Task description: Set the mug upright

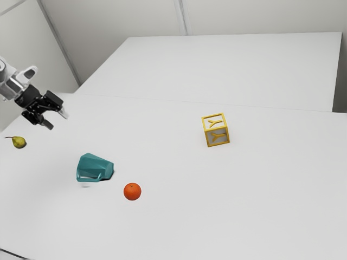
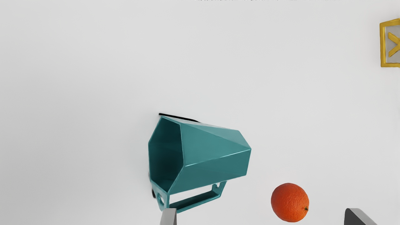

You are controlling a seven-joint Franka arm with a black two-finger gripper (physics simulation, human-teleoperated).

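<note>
End effector [image 1: 56, 119] hovers open over the white table [image 1: 260, 189], mug [image 1: 97, 164] lying sideways, pale walls [image 1: 124, 16] beyond.

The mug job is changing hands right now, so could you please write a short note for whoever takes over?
Gripper: open, holding nothing, away from the mug.
Mug: on its side on the table, mouth facing the exterior view's left, base end nearer the orange.
Done: no part of the righting shows yet.
Left: grip the mug, turn it mouth up, set it on its base, release.

Pear [image 1: 19, 142], orange [image 1: 132, 192], blk [image 1: 216, 130] on tbl [image 1: 227, 206].
</note>
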